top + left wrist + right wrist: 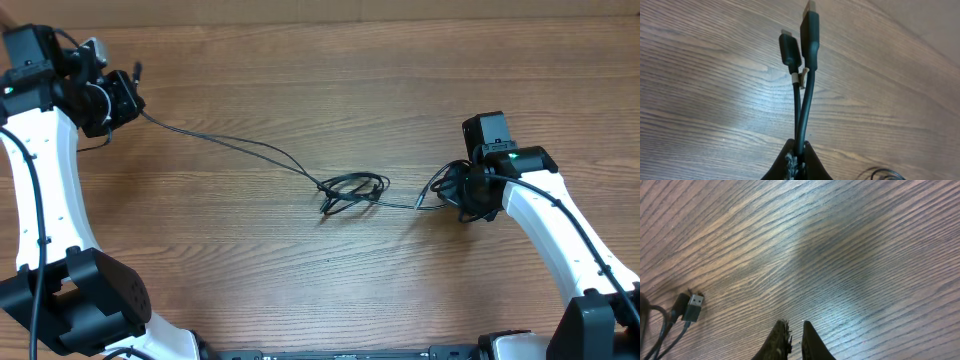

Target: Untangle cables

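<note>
cables (345,196) thin, black; knotted midway

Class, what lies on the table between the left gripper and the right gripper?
The overhead view shows thin cables running from the left gripper into a tangled knot near the right gripper.

Thin black cords (250,143) are running from far left into a small tangled loop (352,190) mid-table, possibly two strands; metal-tipped plug ends (692,307) are lying flat at the right.
</note>
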You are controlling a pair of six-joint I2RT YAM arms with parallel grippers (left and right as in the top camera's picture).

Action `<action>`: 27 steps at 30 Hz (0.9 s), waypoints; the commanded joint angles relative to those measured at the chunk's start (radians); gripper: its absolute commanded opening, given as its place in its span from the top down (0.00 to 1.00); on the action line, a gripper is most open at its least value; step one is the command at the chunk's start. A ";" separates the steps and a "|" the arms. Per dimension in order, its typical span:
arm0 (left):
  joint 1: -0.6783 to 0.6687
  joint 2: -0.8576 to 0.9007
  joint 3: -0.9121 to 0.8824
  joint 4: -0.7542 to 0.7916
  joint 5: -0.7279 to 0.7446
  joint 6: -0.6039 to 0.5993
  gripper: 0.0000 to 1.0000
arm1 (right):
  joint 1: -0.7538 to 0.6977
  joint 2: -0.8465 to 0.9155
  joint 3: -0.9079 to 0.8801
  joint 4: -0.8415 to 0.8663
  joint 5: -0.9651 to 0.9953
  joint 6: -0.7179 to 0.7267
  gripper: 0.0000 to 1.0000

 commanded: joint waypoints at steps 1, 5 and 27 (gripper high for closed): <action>-0.003 -0.022 0.024 0.021 0.018 -0.046 0.96 | -0.005 -0.003 0.009 -0.002 0.029 0.004 0.93; -0.010 -0.022 0.024 0.045 0.016 -0.053 0.96 | -0.005 -0.003 0.009 -0.003 0.029 0.004 0.93; -0.467 -0.003 0.013 -0.004 0.023 0.203 0.32 | -0.005 -0.003 0.009 -0.002 0.017 0.003 0.94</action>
